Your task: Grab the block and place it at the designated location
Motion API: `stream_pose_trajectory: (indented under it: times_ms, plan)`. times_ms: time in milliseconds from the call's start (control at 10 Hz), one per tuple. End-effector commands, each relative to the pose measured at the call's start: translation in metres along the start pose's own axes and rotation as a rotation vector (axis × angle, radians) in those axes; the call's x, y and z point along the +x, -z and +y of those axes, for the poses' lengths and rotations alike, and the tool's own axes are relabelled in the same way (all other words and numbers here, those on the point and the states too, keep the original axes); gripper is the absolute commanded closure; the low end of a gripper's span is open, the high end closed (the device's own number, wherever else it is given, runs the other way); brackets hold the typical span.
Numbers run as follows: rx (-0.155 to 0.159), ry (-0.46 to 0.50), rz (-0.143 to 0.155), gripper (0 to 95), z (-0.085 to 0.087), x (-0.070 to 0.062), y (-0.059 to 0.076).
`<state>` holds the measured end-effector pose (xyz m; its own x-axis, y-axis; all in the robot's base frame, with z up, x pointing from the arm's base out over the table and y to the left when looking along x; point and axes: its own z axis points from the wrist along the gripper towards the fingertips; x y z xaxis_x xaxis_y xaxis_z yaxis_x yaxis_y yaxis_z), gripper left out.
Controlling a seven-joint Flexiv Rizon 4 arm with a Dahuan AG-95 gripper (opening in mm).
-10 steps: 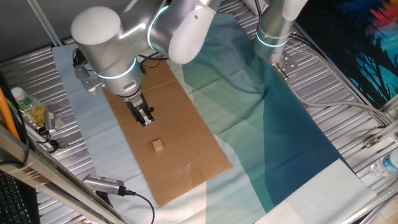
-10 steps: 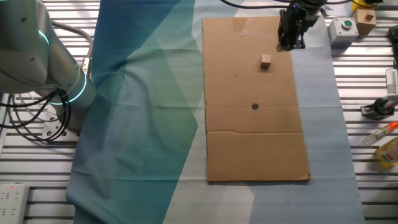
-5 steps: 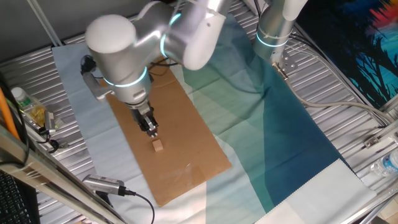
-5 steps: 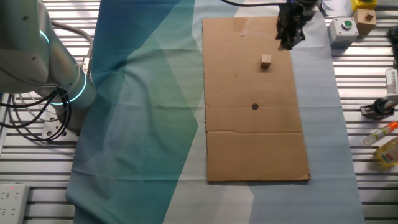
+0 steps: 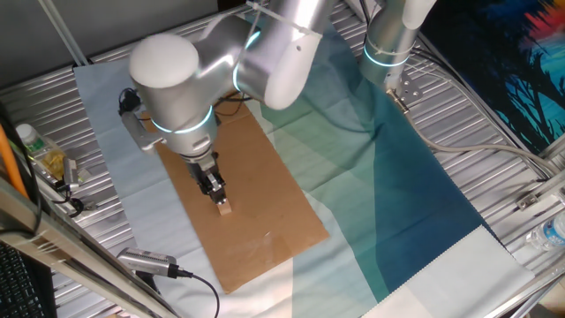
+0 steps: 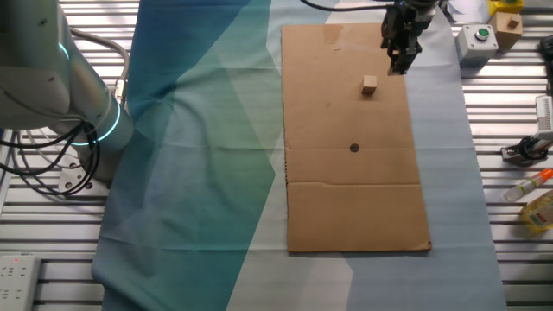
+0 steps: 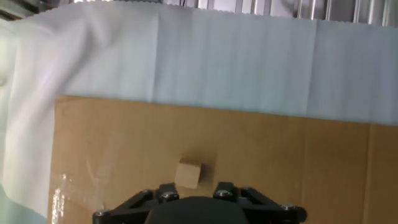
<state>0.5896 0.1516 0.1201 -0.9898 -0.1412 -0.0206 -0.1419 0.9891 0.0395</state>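
The block (image 5: 225, 208) is a small tan wooden cube lying on the brown cardboard sheet (image 5: 265, 168). It also shows in the other fixed view (image 6: 370, 84) and in the hand view (image 7: 188, 173), just ahead of the gripper's black body (image 7: 199, 210). My gripper (image 5: 214, 187) hangs close above and just behind the block and holds nothing. Its fingers look slightly apart. In the other fixed view the gripper (image 6: 400, 59) is up and to the right of the block. The designated location, a small black dot (image 6: 354, 148), lies mid-sheet, away from the block.
A teal and white cloth (image 6: 199, 130) covers the table beside the cardboard (image 6: 346, 216). A second arm's base (image 6: 78, 95) stands at the left. A green-button box (image 6: 477, 34), a yellow object (image 6: 508, 26) and bottles (image 6: 540, 207) sit along the right edge.
My gripper has moved along the cardboard toward the block and come lower, ending right next to it. The block has not moved.
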Motion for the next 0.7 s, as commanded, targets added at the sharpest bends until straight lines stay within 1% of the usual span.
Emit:
stream_pose_trajectory:
  times_ms: [100, 200, 500, 700]
  plan:
    - [0.002, 0.003, 0.0, 38.0, 0.0, -0.001, -0.004]
    - [0.002, 0.004, 0.0, 38.0, 0.0, -0.001, -0.006]
    - [0.004, 0.005, -0.014, 38.0, 0.001, -0.003, -0.023]
    - [0.005, 0.006, -0.015, 38.0, 0.002, -0.005, -0.031]
